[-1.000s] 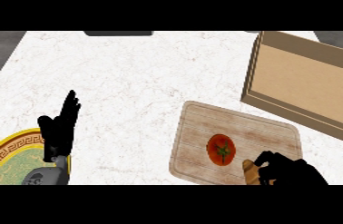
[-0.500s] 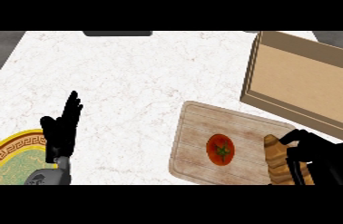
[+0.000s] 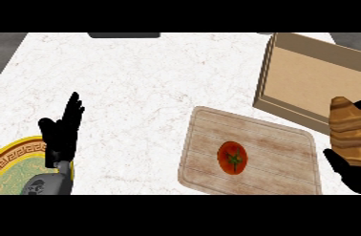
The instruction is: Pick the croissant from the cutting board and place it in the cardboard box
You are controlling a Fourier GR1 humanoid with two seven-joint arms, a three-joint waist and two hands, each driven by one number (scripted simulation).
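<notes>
Well — golden-brown, ridged croissant [image 3: 345, 127]

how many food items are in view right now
2. A tomato lies mid cutting board; a croissant is held by the right hand at the view's right edge. The plate at lower left is partly cut off, so more may be hidden.

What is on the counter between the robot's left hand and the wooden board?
Nothing: the head view shows only bare counter between the left hand and the cutting board.
</notes>
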